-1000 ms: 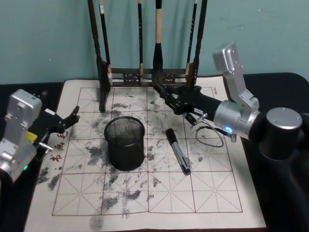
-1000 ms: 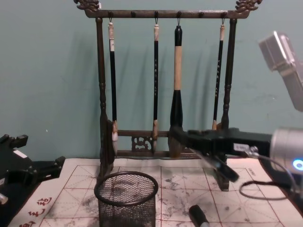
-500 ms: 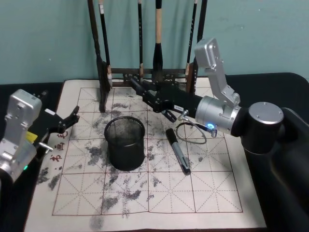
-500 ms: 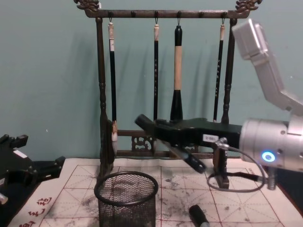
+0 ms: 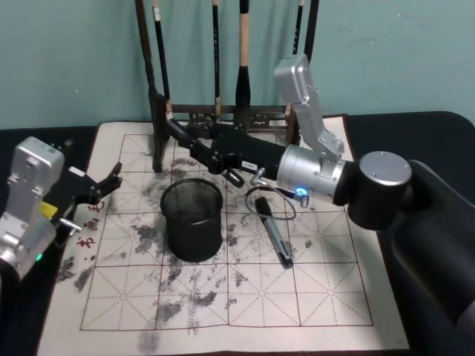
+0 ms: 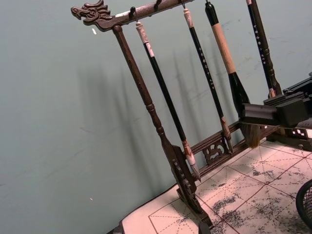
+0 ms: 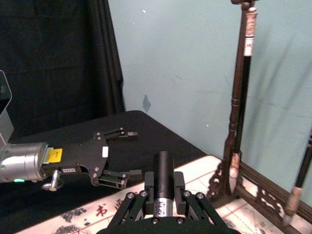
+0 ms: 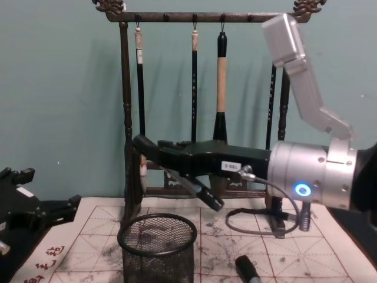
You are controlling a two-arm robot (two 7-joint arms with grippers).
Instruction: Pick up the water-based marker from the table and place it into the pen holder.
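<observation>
The pen holder [image 5: 193, 219] [image 8: 156, 250], a black wire-mesh cup, stands left of centre on the practice mat. My right gripper [image 5: 177, 130] [image 8: 146, 147] reaches leftward over the mat, above and just behind the cup. It is shut on a dark marker [image 7: 163, 179] [image 8: 197, 188], which slants down to the right, its low end above the cup's right rim. Another water-based marker [image 5: 272, 231] [image 8: 247, 269] lies flat on the mat to the right of the cup. My left gripper [image 5: 105, 184] [image 7: 117, 156] rests open at the mat's left edge.
A tall dark wooden brush rack [image 5: 223, 111] [image 8: 200, 106] [image 6: 161, 136] with hanging brushes stands at the mat's [image 5: 297, 297] back edge, right behind my right gripper. A cable loop [image 5: 276, 200] hangs from the right wrist. Black cloth covers the table around the mat.
My right arm has swung left with the held marker, from over the mat's right back part to above and behind the pen holder. The left arm and the lying marker have stayed still.
</observation>
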